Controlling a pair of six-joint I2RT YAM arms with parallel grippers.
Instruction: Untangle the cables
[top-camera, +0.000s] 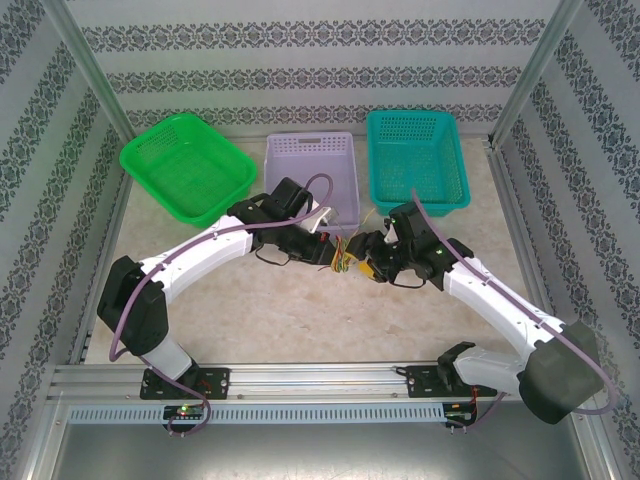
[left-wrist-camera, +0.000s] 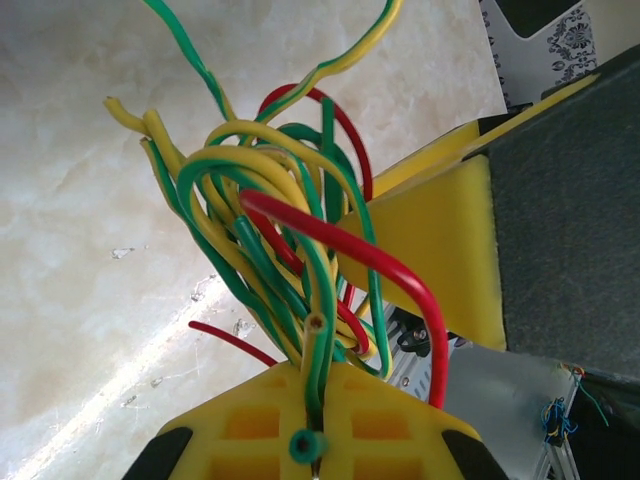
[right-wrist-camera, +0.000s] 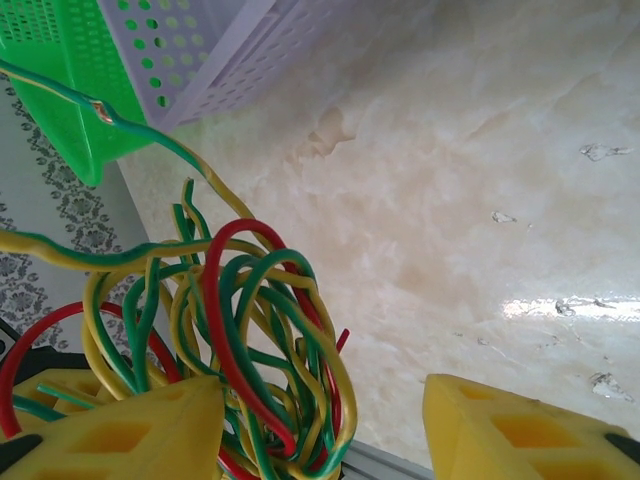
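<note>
The cables (top-camera: 345, 257) are a tangle of thin green, yellow and red wires hanging between the two grippers over the middle of the table. My left gripper (left-wrist-camera: 315, 445) is shut on a few green-and-yellow strands at the bundle's base, and the loops (left-wrist-camera: 280, 230) rise from it. My right gripper (right-wrist-camera: 320, 435) is open, its yellow fingers (right-wrist-camera: 130, 430) wide apart. The tangle (right-wrist-camera: 260, 330) sits against its left finger, partly inside the gap. In the top view the right gripper (top-camera: 375, 262) is just right of the bundle and the left gripper (top-camera: 325, 238) just left of it.
Three baskets stand along the back: green (top-camera: 185, 165), purple (top-camera: 312, 170) and teal (top-camera: 415, 158). The purple one is close behind the grippers. The right wrist view shows the green basket (right-wrist-camera: 50, 70) and the purple basket (right-wrist-camera: 200, 50) at upper left. Patterned walls enclose the marble table (top-camera: 280, 310).
</note>
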